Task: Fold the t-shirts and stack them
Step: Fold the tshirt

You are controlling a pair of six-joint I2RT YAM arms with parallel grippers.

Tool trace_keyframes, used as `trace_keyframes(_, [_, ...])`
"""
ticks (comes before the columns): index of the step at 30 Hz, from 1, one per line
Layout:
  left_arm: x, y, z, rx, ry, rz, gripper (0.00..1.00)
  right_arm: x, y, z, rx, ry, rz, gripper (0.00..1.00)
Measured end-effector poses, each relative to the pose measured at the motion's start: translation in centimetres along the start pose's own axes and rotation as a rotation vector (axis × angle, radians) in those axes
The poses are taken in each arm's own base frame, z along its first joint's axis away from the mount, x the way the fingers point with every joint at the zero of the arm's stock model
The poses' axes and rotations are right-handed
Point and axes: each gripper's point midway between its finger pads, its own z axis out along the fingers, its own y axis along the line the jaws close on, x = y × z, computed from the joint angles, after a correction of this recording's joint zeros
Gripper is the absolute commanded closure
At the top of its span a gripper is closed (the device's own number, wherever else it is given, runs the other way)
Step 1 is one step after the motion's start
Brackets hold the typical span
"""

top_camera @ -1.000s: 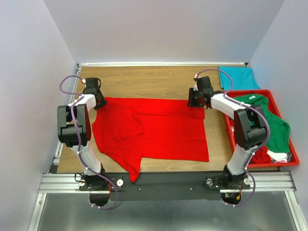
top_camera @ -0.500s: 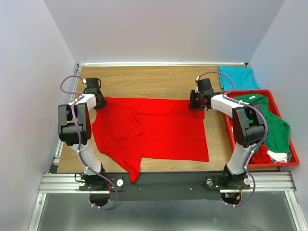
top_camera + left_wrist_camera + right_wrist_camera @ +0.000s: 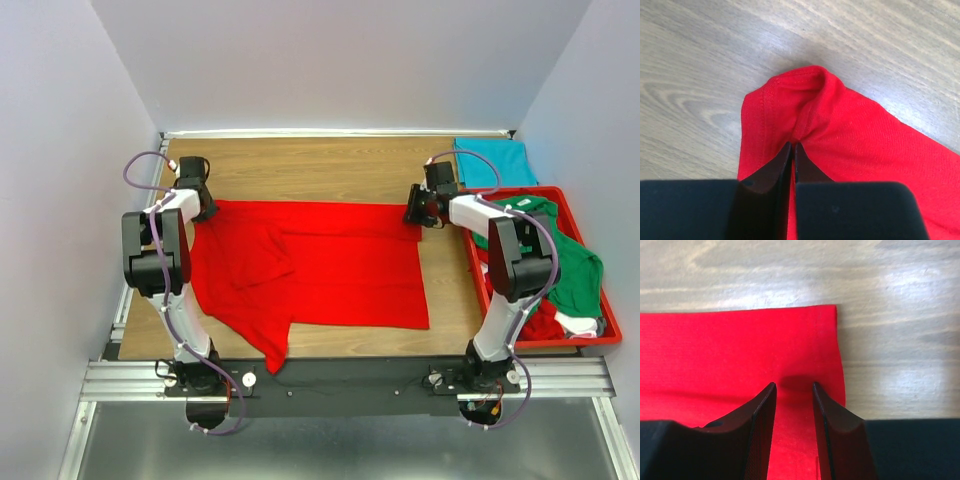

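Observation:
A bright red t-shirt (image 3: 320, 265) lies spread across the wooden table. My left gripper (image 3: 201, 207) is at its far left corner. In the left wrist view the left gripper (image 3: 792, 145) is shut, pinching a raised fold of the red t-shirt (image 3: 860, 135). My right gripper (image 3: 419, 214) is at the shirt's far right corner. In the right wrist view the right gripper (image 3: 792, 385) is open, its fingers standing apart over the flat red t-shirt (image 3: 730, 350) near its edge. A teal t-shirt (image 3: 491, 162) lies folded at the far right.
A rigid red plastic tray (image 3: 612, 331) stands at the right edge and holds a green t-shirt (image 3: 572, 262) with other cloth beneath it. Bare wooden table (image 3: 300, 170) shows beyond the red shirt. A shirt sleeve (image 3: 275, 350) hangs over the near edge.
My right gripper has moved right, to the shirt's far right corner. My left gripper has shifted slightly farther back with the shirt's corner. The shirt's far edge now lies slightly farther back.

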Motion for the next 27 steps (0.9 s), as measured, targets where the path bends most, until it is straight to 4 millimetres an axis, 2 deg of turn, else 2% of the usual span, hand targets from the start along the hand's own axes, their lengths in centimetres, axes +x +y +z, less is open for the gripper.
trace_keyframes(2, [0.0, 0.0, 0.0, 0.000, 0.001, 0.000, 0.86, -0.4, 0.0, 0.1, -0.004, -0.003, 0.010, 0.58])
trace_keyframes(6, [0.0, 0.1, 0.0, -0.003, 0.001, 0.004, 0.66, -1.1, 0.5, 0.6, -0.029, -0.006, 0.011, 0.58])
trace_keyframes(10, [-0.2, 0.2, -0.4, -0.007, -0.004, -0.004, 0.53, -1.3, 1.7, 0.4, -0.099, 0.009, 0.014, 0.58])
trace_keyframes(13, [-0.9, 0.1, -2.2, 0.007, -0.036, -0.021, 0.49, -1.6, 2.6, 0.1, -0.143, 0.009, 0.014, 0.57])
trace_keyframes(16, [-2.1, -0.7, -5.7, 0.047, -0.111, -0.042, 0.49, -1.8, 3.4, -0.6, -0.181, 0.007, 0.022, 0.57])
trace_keyframes(18, [-2.7, -2.0, -8.0, 0.092, -0.162, -0.046, 0.49, -2.0, 4.1, -1.1, -0.211, 0.005, 0.032, 0.57])
trace_keyframes(20, [-2.7, -3.2, -9.2, 0.130, -0.189, -0.043, 0.49, -1.9, 4.4, -1.2, -0.226, 0.011, 0.041, 0.57])
trace_keyframes(23, [-1.2, -4.6, -9.2, 0.168, -0.173, -0.028, 0.49, -0.8, 4.4, -1.0, -0.234, 0.036, 0.056, 0.57])
trace_keyframes(27, [3.1, -5.2, -6.8, 0.162, -0.057, 0.010, 0.49, 0.3, 4.1, -0.7, -0.226, 0.062, 0.070, 0.58])
